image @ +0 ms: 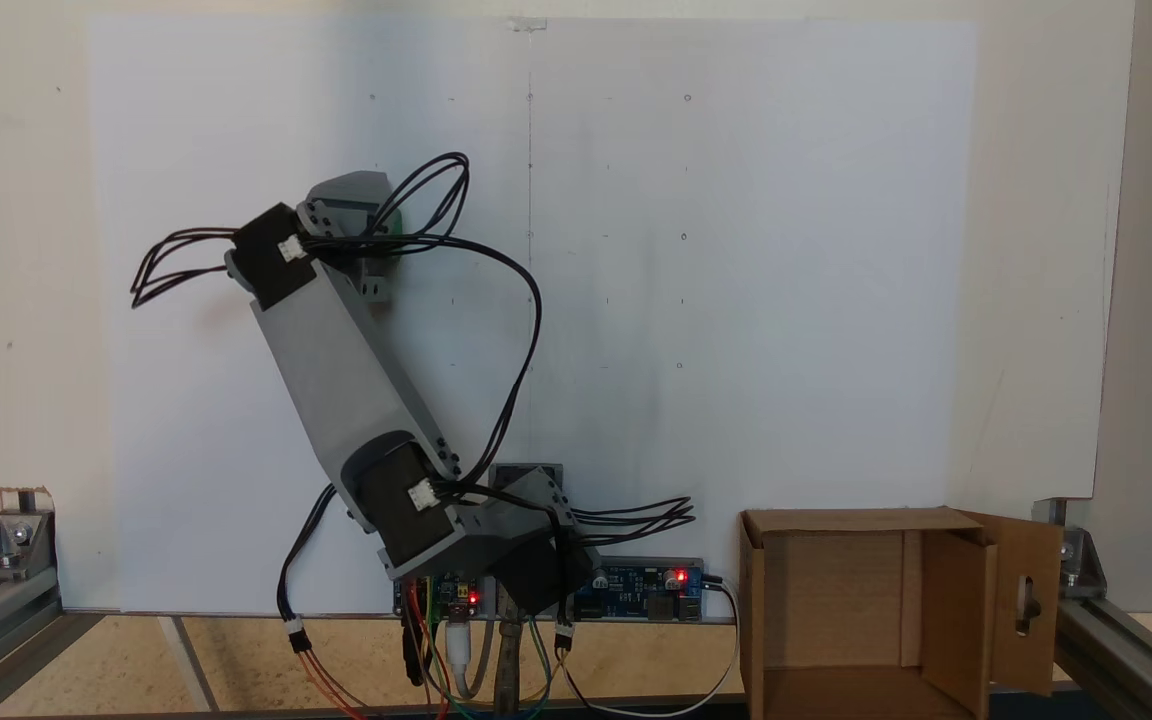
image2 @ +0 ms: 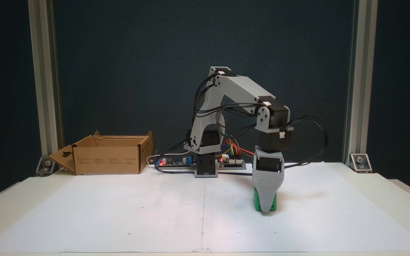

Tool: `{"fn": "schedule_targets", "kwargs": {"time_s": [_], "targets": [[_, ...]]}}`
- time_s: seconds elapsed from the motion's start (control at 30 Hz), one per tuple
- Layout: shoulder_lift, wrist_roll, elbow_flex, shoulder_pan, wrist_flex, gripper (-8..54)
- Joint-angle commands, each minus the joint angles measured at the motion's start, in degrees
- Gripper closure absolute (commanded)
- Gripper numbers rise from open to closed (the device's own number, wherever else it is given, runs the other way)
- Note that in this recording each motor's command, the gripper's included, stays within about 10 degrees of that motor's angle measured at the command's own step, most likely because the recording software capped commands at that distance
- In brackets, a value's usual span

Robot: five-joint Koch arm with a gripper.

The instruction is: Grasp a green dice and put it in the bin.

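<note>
We are reaching our grey printed gripper straight down onto the white paper sheet that is covering the table, at about four o'clock from the arm's base in the view facing the arm. A small bright green plastic dice is showing behind and beside the grey finger, touching it and sitting on or just above the paper; we are judging that the fingers are around it. The two jaws are lining up one behind the other for that camera, so we cannot tell how wide they are standing or whether they are truly pinching the cube. In the view from above, a sliver of green is peeking out beside the gripper's grey housing, at about eleven o'clock from the base.

The brown corrugated cardboard box serving as the bin is sitting open at nine o'clock from the base in the facing view, well apart from the dice, with its slotted flap folding outward. From above, we are seeing bare cardboard on its inside.

We are judging ourselves to be at the grasping step: the approach is looking done, while the lift, the carry across to the box and the release are all remaining.
</note>
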Motion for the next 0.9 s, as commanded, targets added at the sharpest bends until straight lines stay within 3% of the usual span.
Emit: {"fn": "schedule_targets", "kwargs": {"time_s": [0.0, 0.37, 0.5, 0.67, 0.87], "targets": [[0.6, 4.5, -0.9, 0.1, -0.3, 5.2], [0.4, 4.5, -0.7, 1.5, 0.0, 7.6], [0.5, 4.5, -0.3, 1.5, 0.1, 16.3], [0.5, 5.5, 0.4, 2.1, 0.3, 34.0], [1.1, 5.7, 0.4, 3.0, 1.9, 34.0]]}}
